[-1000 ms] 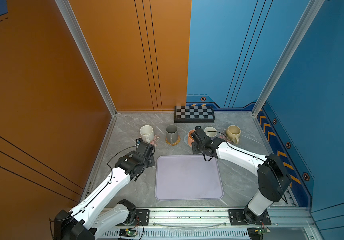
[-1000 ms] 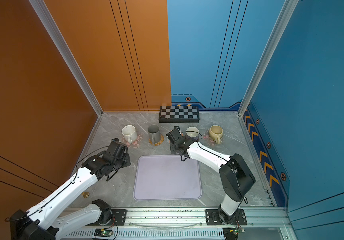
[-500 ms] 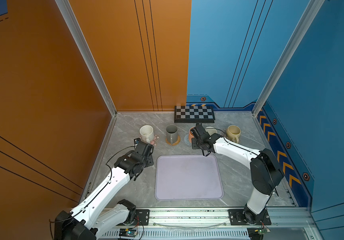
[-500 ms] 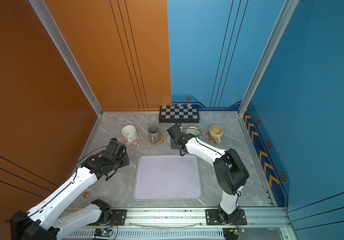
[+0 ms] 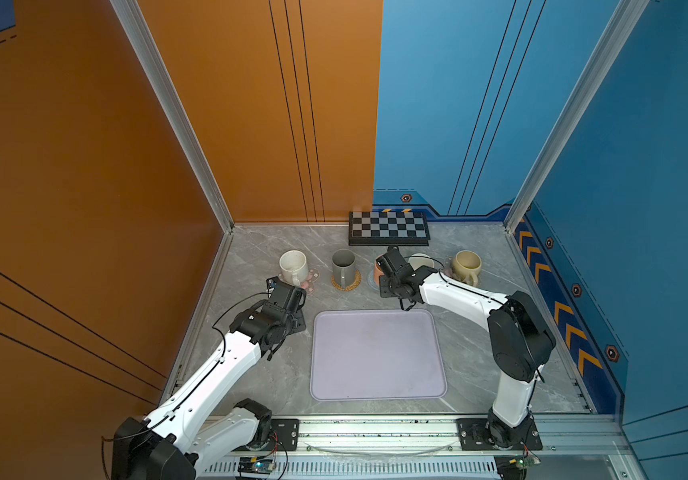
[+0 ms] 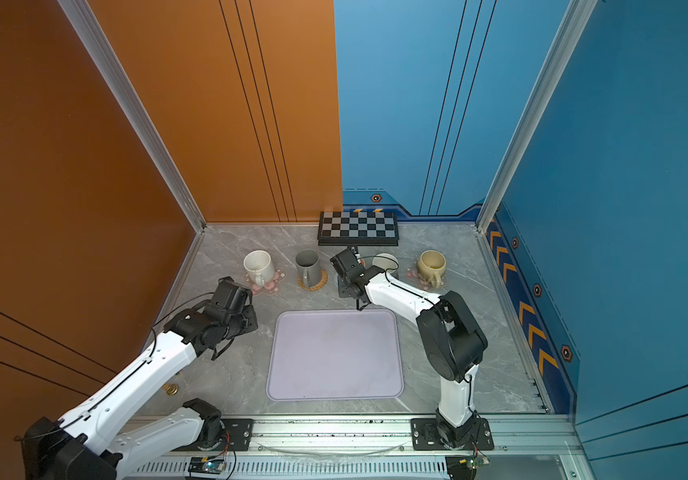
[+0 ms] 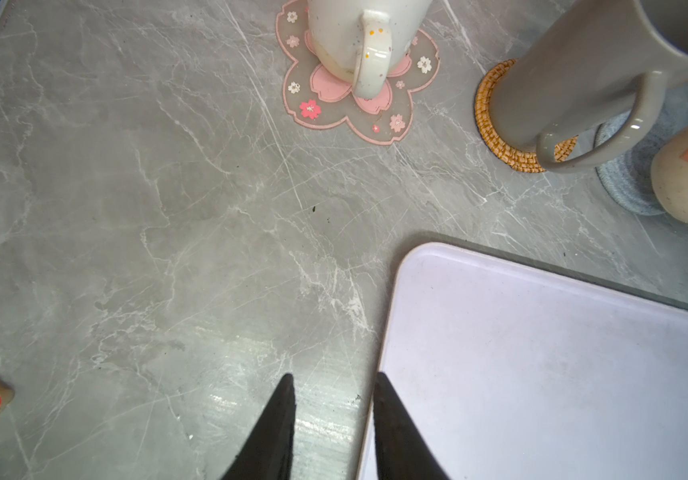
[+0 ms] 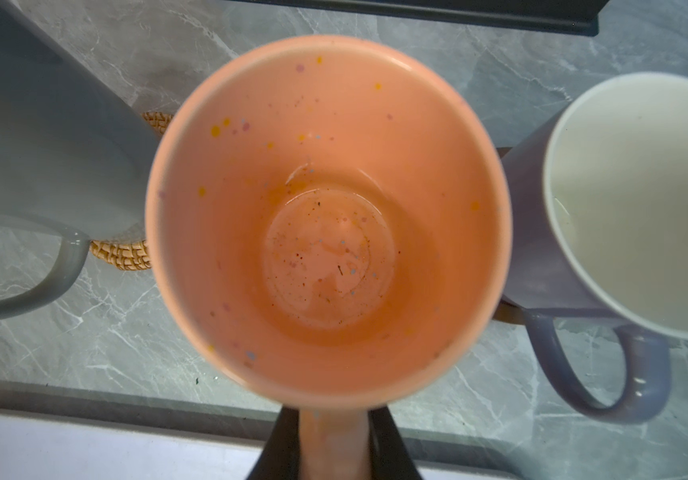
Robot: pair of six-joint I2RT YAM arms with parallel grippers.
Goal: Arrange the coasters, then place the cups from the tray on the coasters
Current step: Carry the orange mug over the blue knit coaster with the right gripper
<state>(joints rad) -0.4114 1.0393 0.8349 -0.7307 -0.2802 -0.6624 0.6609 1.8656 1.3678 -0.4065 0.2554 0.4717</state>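
The right claw (image 8: 334,440) is clenched on the handle of the orange mug (image 8: 325,216), which sits upright at the blue-grey coaster (image 7: 625,178), between the grey mug (image 5: 343,268) and the lavender mug (image 8: 625,208), just behind the tray (image 5: 375,353). Whether the mug touches the coaster cannot be told. The left claw (image 7: 334,378) is released, jaws apart, over the table (image 7: 126,208) beside the tray's left edge.

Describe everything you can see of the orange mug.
The orange mug is ceramic, salmon inside with coloured speckles and dirty residue at the bottom, cream scalloped band around its base. Upright, empty, on or over the grey-blue spiral coaster, between the grey mug and lavender mug. Jaws of the right gripper clamp its handle.
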